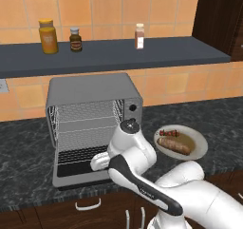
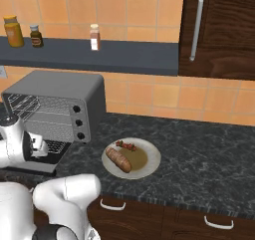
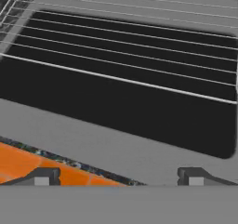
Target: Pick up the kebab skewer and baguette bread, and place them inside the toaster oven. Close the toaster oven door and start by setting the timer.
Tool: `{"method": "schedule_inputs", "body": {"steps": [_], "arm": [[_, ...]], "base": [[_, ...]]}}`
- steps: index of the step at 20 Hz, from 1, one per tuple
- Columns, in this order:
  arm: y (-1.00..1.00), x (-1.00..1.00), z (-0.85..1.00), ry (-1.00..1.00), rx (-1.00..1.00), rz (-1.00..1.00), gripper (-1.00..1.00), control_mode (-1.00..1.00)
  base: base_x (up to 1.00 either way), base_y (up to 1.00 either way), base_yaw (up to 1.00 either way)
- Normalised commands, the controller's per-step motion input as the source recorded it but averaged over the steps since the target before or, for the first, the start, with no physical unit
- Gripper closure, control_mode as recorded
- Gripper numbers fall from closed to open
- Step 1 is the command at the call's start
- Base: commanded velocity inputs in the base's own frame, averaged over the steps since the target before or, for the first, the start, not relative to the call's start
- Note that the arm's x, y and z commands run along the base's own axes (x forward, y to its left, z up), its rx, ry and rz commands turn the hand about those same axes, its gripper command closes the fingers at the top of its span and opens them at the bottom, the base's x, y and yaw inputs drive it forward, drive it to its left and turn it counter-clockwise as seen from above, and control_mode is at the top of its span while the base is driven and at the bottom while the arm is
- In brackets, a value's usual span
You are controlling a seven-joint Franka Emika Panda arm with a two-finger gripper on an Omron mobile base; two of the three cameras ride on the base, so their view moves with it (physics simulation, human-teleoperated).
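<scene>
My hand [image 3: 119,177] hangs wide, nothing between the fingers [image 3: 42,177], and I'm looking straight down on the toaster oven door [image 3: 116,146], which lies dropped open and flat beneath me, its dark glass window ahead of my fingertips and the grey frame right under them. Over the far half of the glass and on beyond it run the thin bars of the wire rack [image 3: 139,14]. Seen from the left base view, my hand [image 1: 98,161] sits low at the mouth of the toaster oven [image 1: 90,123], just above the lowered door, the open cavity directly in front of me. Off to my right on the counter [image 2: 209,154], well apart from my hand, sits the plate [image 2: 149,157], and on it lies the baguette bread [image 2: 118,160], golden-brown; the kebab skewer [image 2: 126,145] with its dark red chunks lies just beyond the loaf, whether touching it I can't tell. Both are clear of my fingers. The oven's three black knobs [image 2: 76,121] line its right side, between me and the plate. Up above, on the shelf [image 1: 156,52], stand three jars [image 1: 48,36].
</scene>
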Motion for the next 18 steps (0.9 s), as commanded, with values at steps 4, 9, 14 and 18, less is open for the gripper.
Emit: {"method": "schedule_inputs", "body": {"steps": [4,9,14,18], "arm": [[-1.00,-0.13,0.59,-0.02,0.00,0.00,-1.00,-1.00],[-1.00,0.11,0.26,0.00,-0.01,-0.07,-1.00,-1.00],[-1.00,0.11,0.00,0.00,-0.09,-0.09,-1.00,-1.00],[-1.00,0.01,-0.07,0.00,-0.18,-0.04,-1.00,-1.00]], "base": [[0.00,0.00,0.00],[0.00,0.00,0.00],[0.00,0.00,0.00],[0.00,0.00,0.00]]}}
